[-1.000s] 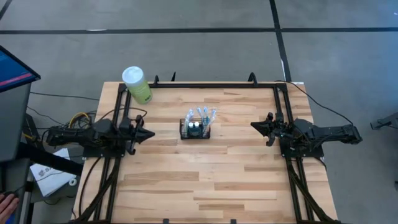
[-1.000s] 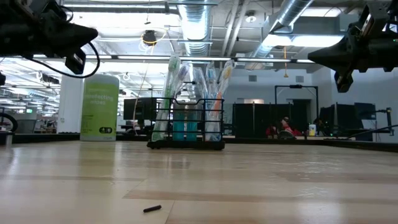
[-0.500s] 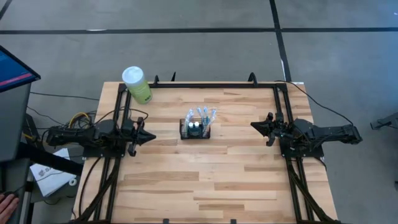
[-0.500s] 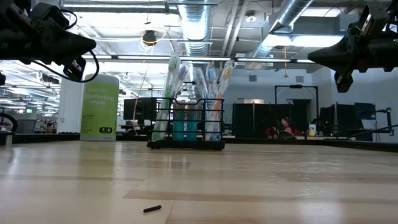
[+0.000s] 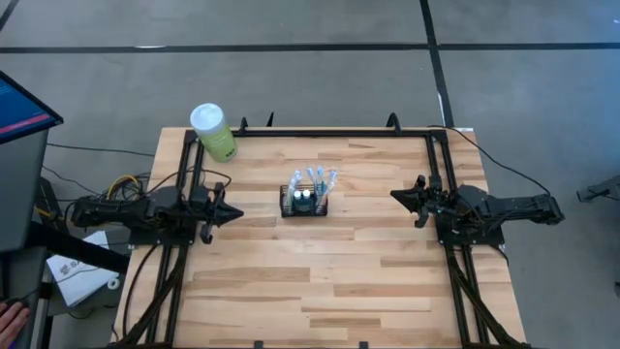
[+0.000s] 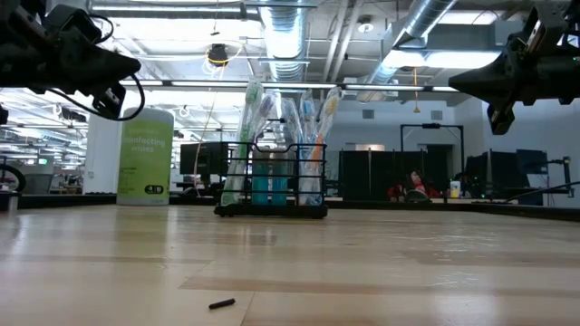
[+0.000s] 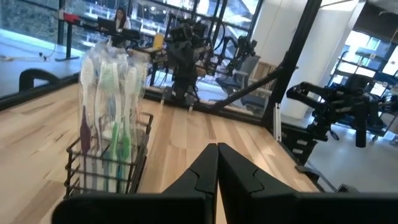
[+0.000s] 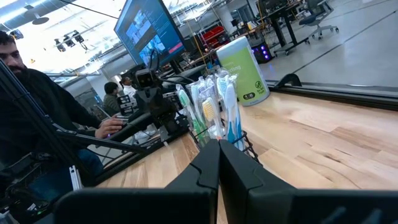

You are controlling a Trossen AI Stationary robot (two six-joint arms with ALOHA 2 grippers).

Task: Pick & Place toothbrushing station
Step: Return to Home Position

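Caddy [image 5: 304, 202] sits straight ahead of both sets of jaws, which I see pressed closed on nothing. My left gripper [image 5: 235, 212] and right gripper [image 5: 394, 195] face it from opposite sides, each well apart from it, raised above the table [image 5: 368, 281]. Toothbrushes [image 5: 315, 179] stand upright in it. Farther out, beyond the left gripper, a green canister [image 5: 213, 131] stands at the table's corner.

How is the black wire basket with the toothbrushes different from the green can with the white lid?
The black wire basket is see-through mesh; the green can has solid walls. The basket is open on top, with toothbrushes sticking out; the can is closed by a white lid. The basket stands in the middle of the table; the can stands at a corner on the left arm's side. Both stand upright.
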